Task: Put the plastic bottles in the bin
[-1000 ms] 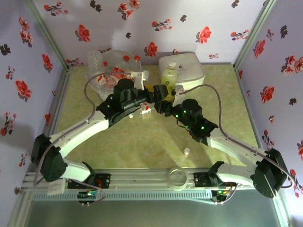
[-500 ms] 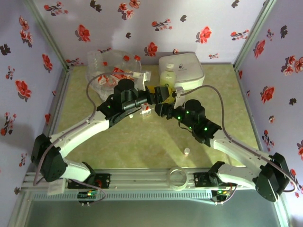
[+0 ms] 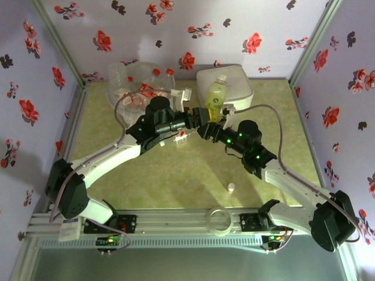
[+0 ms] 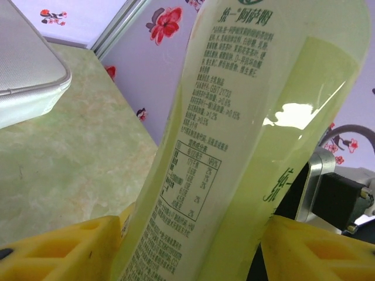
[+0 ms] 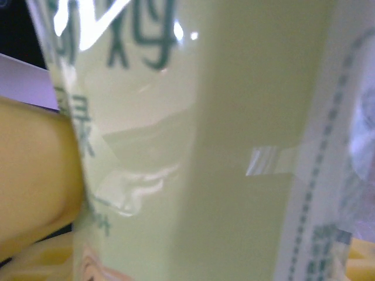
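A plastic bottle (image 3: 215, 93) with a pale green label and a white cap hangs tilted above the table, in front of the white box. My left gripper (image 3: 199, 114) is shut on its lower body from the left. My right gripper (image 3: 214, 121) grips it from the right. In the left wrist view the bottle (image 4: 246, 117) stands between the gripper's (image 4: 193, 249) yellow fingers (image 4: 58, 252). The right wrist view has the bottle (image 5: 222, 146) pressed against a yellow finger (image 5: 29, 175). The bin (image 3: 117, 73) stands at the back left with red-capped bottles (image 3: 153, 88) inside. Another small bottle (image 3: 180, 137) lies under the arms.
A white rounded lidded box (image 3: 237, 85) sits at the back right, directly behind the held bottle, and its corner (image 4: 23, 70) is in the left wrist view. A tiny loose white cap (image 3: 231, 187) lies on the near table. Flowered walls enclose three sides.
My left gripper has shut on the green-labelled bottle. It has moved slightly right, and the bottle now tilts higher in front of the white box.
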`<state>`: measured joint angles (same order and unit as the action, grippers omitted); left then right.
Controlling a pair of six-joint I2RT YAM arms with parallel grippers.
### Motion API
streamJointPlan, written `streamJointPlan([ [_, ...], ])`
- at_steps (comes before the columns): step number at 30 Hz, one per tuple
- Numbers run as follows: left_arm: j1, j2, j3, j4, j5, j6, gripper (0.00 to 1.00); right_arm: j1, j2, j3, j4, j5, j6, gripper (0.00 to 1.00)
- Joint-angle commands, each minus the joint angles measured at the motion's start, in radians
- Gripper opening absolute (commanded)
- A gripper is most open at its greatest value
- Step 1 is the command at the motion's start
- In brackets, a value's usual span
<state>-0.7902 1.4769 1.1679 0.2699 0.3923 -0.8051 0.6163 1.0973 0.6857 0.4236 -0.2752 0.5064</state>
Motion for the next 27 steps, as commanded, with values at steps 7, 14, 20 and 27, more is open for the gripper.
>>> streamJointPlan([
  [7, 0.015, 0.051, 0.035, 0.121, 0.081, -0.051, 0.81, 0.007, 0.050, 0.033, 0.106, -0.158, 0.039, 0.68],
  [14, 0.028, 0.067, 0.042, 0.172, 0.099, -0.059, 0.90, 0.005, 0.077, 0.038, 0.119, -0.191, 0.048, 0.68],
  [20, 0.037, 0.079, 0.047, 0.160, 0.099, -0.065, 0.66, 0.004, 0.079, 0.038, 0.123, -0.199, 0.050, 0.68],
  [27, 0.049, 0.075, 0.060, 0.126, 0.084, -0.046, 0.54, -0.001, 0.077, 0.045, 0.113, -0.210, 0.047, 0.82],
])
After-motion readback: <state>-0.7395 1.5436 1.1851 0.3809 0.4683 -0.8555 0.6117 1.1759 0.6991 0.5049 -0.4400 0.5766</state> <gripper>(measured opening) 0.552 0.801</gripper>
